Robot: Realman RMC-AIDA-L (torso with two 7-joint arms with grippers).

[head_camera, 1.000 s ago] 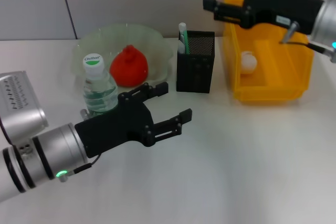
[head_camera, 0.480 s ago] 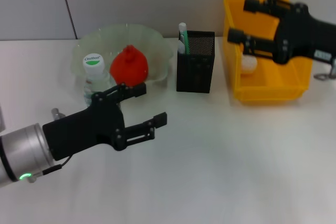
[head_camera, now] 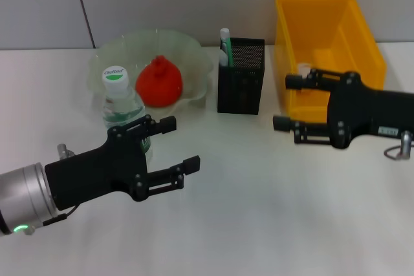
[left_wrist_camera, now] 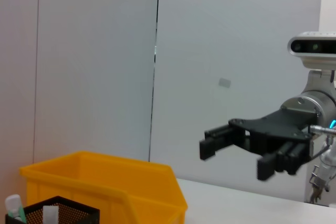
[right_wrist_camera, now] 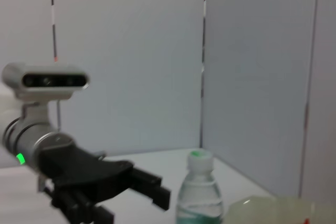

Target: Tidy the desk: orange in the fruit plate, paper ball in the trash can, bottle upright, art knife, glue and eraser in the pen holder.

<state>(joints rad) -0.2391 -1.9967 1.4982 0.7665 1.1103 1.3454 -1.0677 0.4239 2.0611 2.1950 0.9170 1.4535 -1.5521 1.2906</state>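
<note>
The one orange [head_camera: 158, 81], shown as a red-orange fruit, sits inside the single pale green fruit plate [head_camera: 194, 56] at the back left of the white desk [head_camera: 259, 224]. One bottle [head_camera: 121, 109] with a green-and-white cap stands upright just in front of the plate's near rim, touching or nearly touching it. One black mesh pen holder [head_camera: 241, 77] stands to the right of the plate, with a white-and-green stick and another item poking from its top; which ones they are cannot be told. One yellow bin [head_camera: 326, 30], serving as the trash can, stands further right by the back wall, with a small white object [head_camera: 303, 68] visible inside at its near left, partly hidden. The whole front half of the desk is open white surface. The left gripper [head_camera: 169, 145] hovers at the front left, just in front of the bottle, its jaws spread wide and holding nothing. The right gripper [head_camera: 287, 103] hangs before the bin's front wall, between bin and pen holder, jaws likewise spread apart and empty.
</note>
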